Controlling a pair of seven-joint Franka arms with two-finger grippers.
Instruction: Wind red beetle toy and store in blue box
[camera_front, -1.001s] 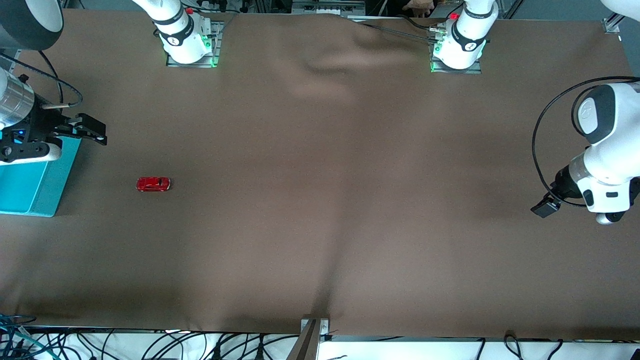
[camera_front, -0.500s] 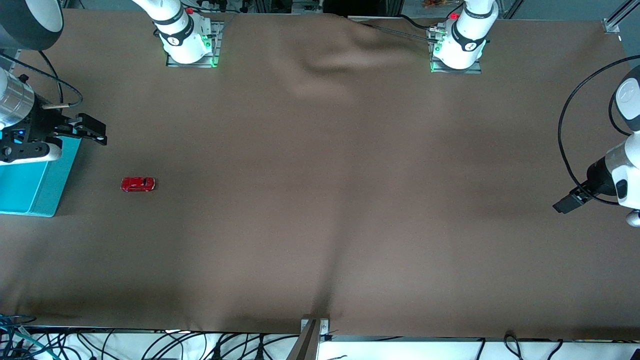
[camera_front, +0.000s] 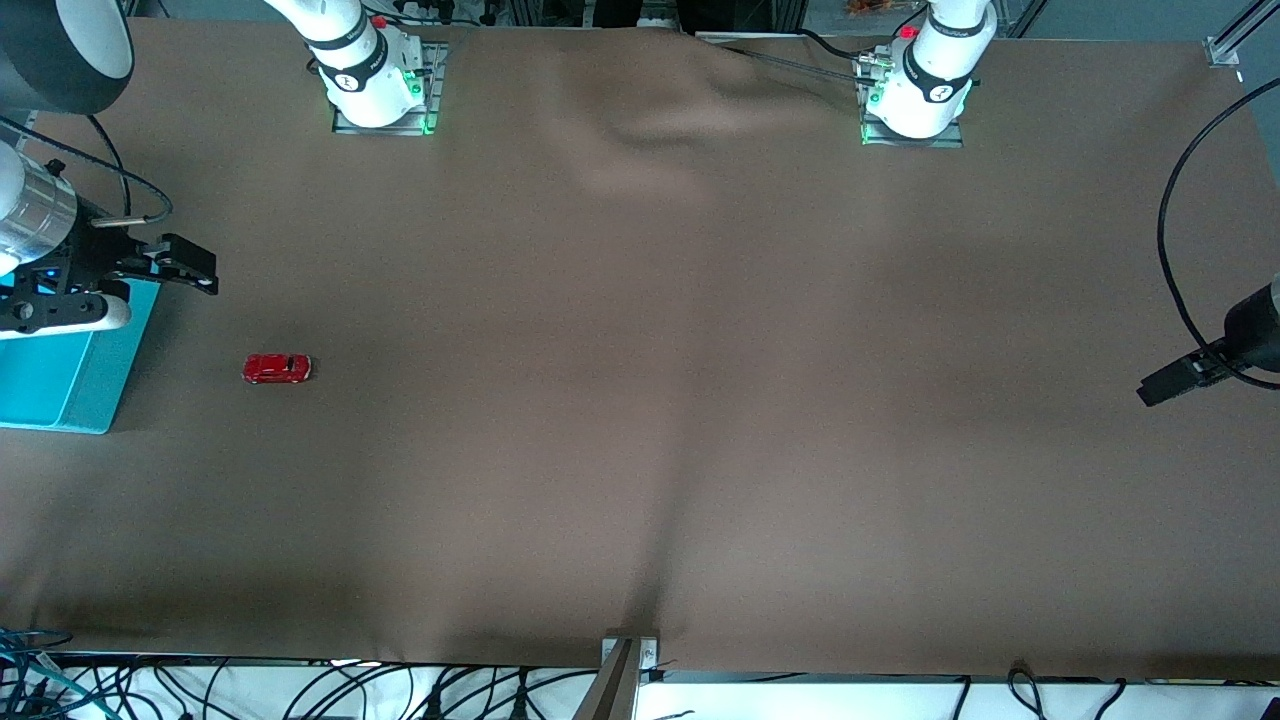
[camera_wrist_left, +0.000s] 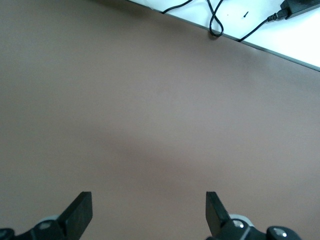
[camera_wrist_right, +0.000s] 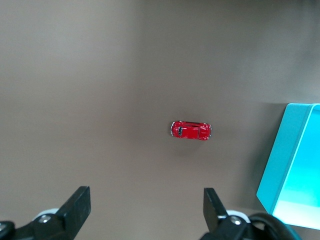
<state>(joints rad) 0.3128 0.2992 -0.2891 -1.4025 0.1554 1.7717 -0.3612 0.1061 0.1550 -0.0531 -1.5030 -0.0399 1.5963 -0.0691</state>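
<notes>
I see the red beetle toy lying on its wheels on the brown table, just beside the blue box but apart from it, a little toward the left arm's end. A second ago it lay farther from the box; it rolled closer over the first half second and has not shifted since. In my right wrist view the toy sits on the cloth with the box's turquoise corner near it.

The right pincer hangs over the table at the box's farther corner, its two black fingers spread wide with nothing between them. It has hardly moved since the earlier frames.

My left arm has changed most. A second ago its white forearm and wrist stood well inside the front view; now only a dark piece of it and a loop of black cable show at the table's edge. The left pincer is over bare brown cloth, spread wide and empty, with the table's edge and loose cables in sight.
</notes>
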